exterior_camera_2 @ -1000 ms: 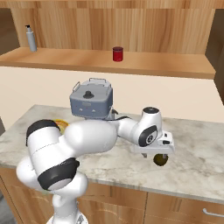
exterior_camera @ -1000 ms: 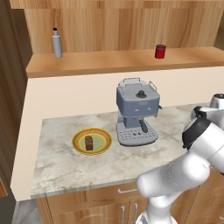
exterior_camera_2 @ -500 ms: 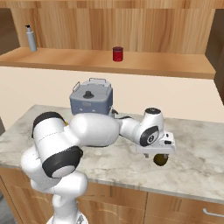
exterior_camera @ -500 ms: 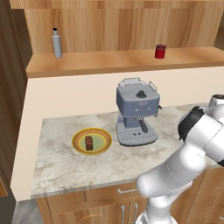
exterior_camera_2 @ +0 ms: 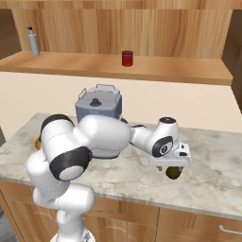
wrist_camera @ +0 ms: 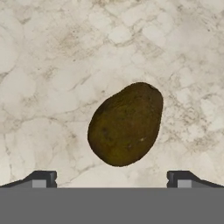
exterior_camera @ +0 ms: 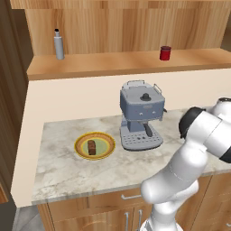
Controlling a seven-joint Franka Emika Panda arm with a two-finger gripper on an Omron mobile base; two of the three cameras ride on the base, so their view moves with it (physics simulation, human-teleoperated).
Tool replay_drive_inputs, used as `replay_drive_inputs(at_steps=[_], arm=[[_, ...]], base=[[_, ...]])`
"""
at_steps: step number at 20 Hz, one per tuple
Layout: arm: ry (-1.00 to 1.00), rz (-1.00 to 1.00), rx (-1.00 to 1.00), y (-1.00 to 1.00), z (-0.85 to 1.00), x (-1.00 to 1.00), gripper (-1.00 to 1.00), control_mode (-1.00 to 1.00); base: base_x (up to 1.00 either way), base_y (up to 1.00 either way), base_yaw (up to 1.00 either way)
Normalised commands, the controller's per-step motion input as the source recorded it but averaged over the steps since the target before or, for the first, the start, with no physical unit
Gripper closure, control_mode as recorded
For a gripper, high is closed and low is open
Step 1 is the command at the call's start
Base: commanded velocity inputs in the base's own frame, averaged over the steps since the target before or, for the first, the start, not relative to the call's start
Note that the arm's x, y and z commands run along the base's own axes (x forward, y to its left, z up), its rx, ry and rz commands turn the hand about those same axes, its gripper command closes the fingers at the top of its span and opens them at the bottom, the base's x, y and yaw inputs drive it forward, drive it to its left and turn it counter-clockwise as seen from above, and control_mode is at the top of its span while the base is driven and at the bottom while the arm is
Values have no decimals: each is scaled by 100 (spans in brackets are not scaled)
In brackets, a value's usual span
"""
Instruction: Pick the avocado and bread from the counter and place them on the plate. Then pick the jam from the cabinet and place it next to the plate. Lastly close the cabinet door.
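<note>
- Since 1 second earlier, elbow swung outward; gripper (exterior_camera_2: 173, 166) stays spread wide directly above the avocado (exterior_camera_2: 174, 172), grasping nothing.
- Avocado lies on the counter (exterior_camera_2: 212, 175), at 4 o'clock from the coffee machine (exterior_camera_2: 98, 106).
- Bread (exterior_camera: 92, 147) rests on the plate (exterior_camera: 81, 150).

The arm's elbow has been swung further over the worktop (exterior_camera_2: 212, 175). The claw (exterior_camera_2: 173, 168) has been lowered slightly over the avocado (exterior_camera_2: 174, 172), with its opening unchanged.
</note>
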Motion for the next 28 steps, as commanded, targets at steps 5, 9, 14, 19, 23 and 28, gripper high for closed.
replay_drive_inputs(at_steps=[5,9,14,19,23,28], arm=[[3,0,0,0,-12,11,-100,-100],[2,2,0,-1,-13,11,-100,-100],[0,3,0,-9,-9,6,-100,-100],[0,3,0,-9,-3,0,-100,-100],[0,0,0,0,-7,3,-100,-100],[3,1,0,0,-15,10,-100,-100]], base=[[0,0,0],[0,0,0],[0,0,0],[0,0,0],[0,0,0],[0,0,0]])
